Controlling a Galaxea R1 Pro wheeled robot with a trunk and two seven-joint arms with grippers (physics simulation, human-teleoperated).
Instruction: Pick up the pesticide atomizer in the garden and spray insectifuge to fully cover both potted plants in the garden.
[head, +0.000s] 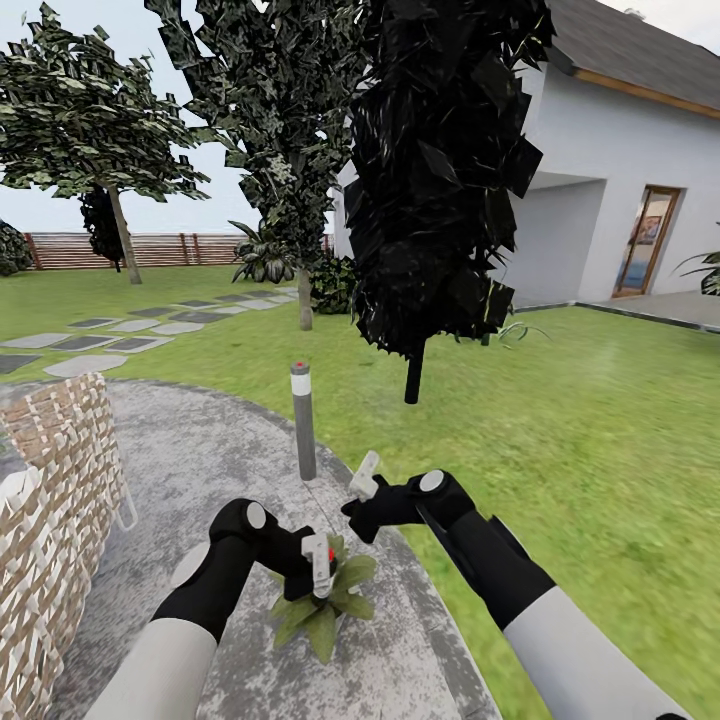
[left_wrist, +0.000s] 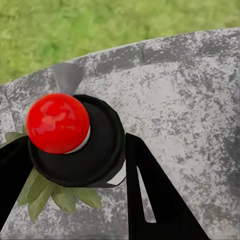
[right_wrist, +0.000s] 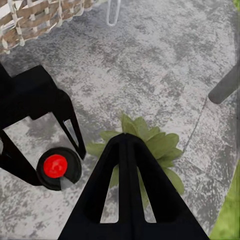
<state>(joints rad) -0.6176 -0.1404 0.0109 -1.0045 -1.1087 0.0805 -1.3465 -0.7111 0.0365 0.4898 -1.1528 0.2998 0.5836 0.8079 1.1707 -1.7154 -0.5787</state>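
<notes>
My left gripper is shut on the pesticide atomizer, which from above looks like a dark round body with a red knob and a sliver of white label. It hangs just above a potted plant on the paved patio. The leaves spread under the bottle and hide the pot. My right gripper hovers a little behind and right of the plant, fingers pressed together on nothing. In the right wrist view its shut fingers point over the plant, with the atomizer beside it.
A grey post with a red top stands on the patio just behind the plant. A woven wicker bench lies at the left. Lawn borders the patio on the right, with a dark tree and a white house beyond.
</notes>
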